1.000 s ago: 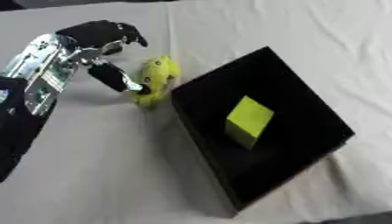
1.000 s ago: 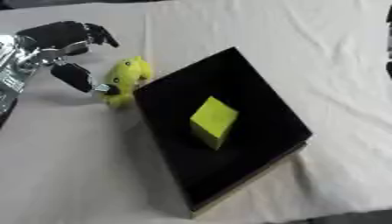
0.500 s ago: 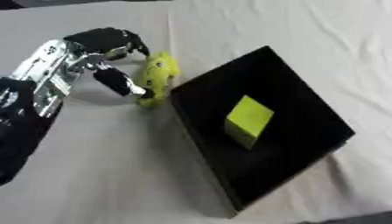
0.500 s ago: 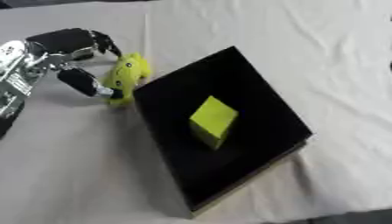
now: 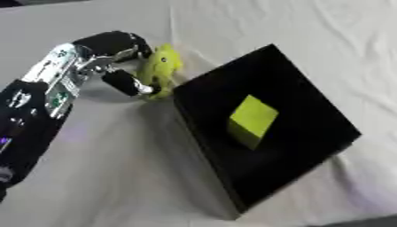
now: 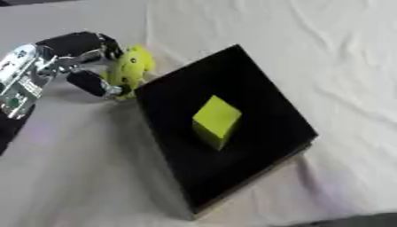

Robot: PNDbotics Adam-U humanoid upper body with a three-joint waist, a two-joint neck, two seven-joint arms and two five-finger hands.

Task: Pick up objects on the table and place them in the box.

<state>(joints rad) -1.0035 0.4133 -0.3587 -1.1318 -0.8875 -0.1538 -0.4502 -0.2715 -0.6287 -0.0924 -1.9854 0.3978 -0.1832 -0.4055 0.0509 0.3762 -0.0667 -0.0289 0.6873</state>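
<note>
- A white cloth (image 5: 256, 26) covers the table across the whole view
- Creases run through the cloth at the far side, fanning out toward the upper right
- Near the lower right corner the cloth puckers into small folds (image 5: 364, 177)
- A dark strip (image 6: 349, 220) shows along the bottom right edge beyond the cloth; what it is cannot be made out
- A small dark patch (image 5: 9, 2) sits at the top left corner past the cloth's edge
</note>
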